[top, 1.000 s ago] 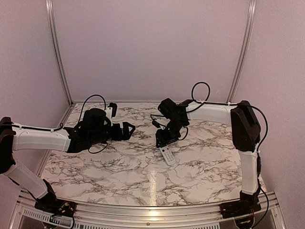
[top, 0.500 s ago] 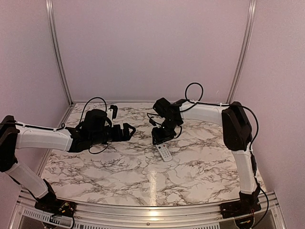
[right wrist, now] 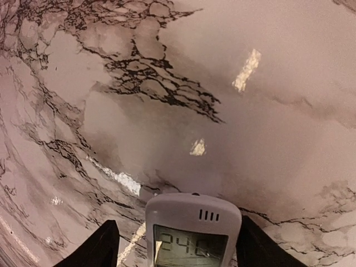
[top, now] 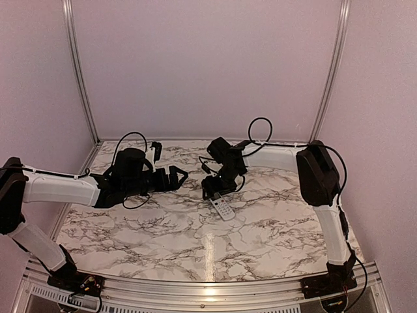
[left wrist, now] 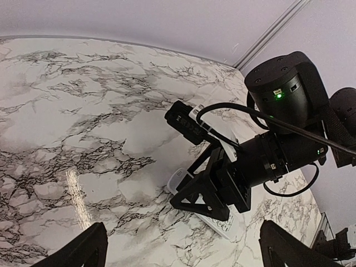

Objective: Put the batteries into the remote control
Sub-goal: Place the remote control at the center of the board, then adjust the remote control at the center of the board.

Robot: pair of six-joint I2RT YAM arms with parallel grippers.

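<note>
The remote control point(top: 223, 208) lies face up on the marble table, small and white, its lit screen showing digits. Its screen end point(right wrist: 192, 222) sits between the fingers of my right gripper point(top: 212, 191), which stands over it pointing down. The right gripper point(right wrist: 177, 220) is open: there is a clear gap on the left side, and the right finger is close to the remote's edge. My left gripper point(top: 177, 176) hovers open to the left, facing the right gripper, with nothing between its fingers. In the left wrist view the remote control point(left wrist: 179, 181) pokes out from under the right gripper. The batteries are out of view.
The marble table point(top: 150, 228) is bounded by purple walls at the back and both sides, with metal rails in the corners. The right arm's cable point(top: 257, 130) loops above its wrist. The two grippers are a short distance apart near the table's middle.
The right arm has shifted left and a little back, and the remote has moved the same way with it. The right gripper's jaws have widened around the remote. The left arm has barely moved.
</note>
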